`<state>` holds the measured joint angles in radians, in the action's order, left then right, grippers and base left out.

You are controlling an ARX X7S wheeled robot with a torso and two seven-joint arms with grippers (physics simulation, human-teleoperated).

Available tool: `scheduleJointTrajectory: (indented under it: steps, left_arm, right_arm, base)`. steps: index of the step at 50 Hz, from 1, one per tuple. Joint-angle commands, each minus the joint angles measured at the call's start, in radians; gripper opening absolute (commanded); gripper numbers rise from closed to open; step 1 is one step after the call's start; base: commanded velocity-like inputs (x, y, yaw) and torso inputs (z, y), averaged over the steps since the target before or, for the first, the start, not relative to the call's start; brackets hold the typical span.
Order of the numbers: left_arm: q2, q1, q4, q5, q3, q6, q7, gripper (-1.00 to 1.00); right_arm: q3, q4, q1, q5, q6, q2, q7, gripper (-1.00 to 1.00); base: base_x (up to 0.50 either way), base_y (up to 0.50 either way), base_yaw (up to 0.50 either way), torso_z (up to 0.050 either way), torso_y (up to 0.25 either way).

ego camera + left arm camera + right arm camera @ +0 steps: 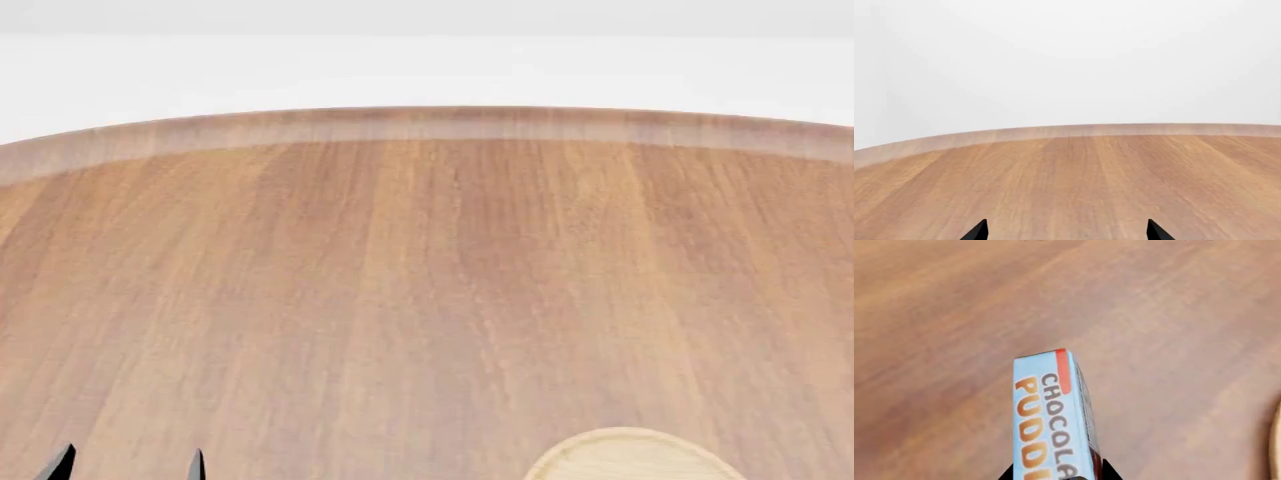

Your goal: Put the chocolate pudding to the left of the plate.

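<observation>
right claw (pixel 1057 475) | clamped on chocolate pudding (pixel 1051 420) | above table (pixel 954 315)

Left pincer (pixel 1066 231) hovers with tips spread wide; right pincer (pixel 1057 474) is clamped tight.

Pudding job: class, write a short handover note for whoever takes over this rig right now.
Right tool: shut on the chocolate pudding, held above the table.
Left tool: open, empty, low over the table.
Plate: at the near edge of the head view, only partly visible; the right wrist view catches a sliver of its rim.
Done: pudding picked up.
Left: set it down left of the plate, then release.
</observation>
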<state>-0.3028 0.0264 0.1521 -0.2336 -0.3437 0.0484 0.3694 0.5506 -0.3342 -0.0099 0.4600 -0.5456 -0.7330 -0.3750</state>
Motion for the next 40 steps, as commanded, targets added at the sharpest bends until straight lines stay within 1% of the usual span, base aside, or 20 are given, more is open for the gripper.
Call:
scheduleJointTrajectory:
  steps: [1,19,29,40]
  left_arm:
    - [-0.001,-0.001,-0.006,-0.001,-0.004,0.004,0.002,1.00]
    - [-0.002,-0.004,-0.013,-0.002,-0.012,0.011,0.004,1.00]
    - [-0.005,-0.005,-0.014,-0.001,-0.015,0.013,0.007,1.00]
    - [-0.006,-0.005,-0.019,0.002,-0.021,0.017,0.008,1.00]
  right_arm:
    - [0.005,-0.015,-0.009,-0.005,0.016,-0.001,-0.011,-1.00]
    - [-0.037,-0.116,0.073,-0.006,-0.037,-0.014,0.043,-1.00]
    - [-0.024,-0.077,0.133,-0.016,-0.038,0.017,0.024,-1.00]
    - [-0.056,0.009,0.220,0.001,-0.011,0.059,-0.005,-1.00]
  base:
    - [0.00,0.00,0.00,0.000,0.000]
    - [0.00,0.00,0.00,0.000,0.000]
    - [0.00,0.00,0.00,0.000,0.000]
    - [0.00,0.00,0.00,0.000,0.000]
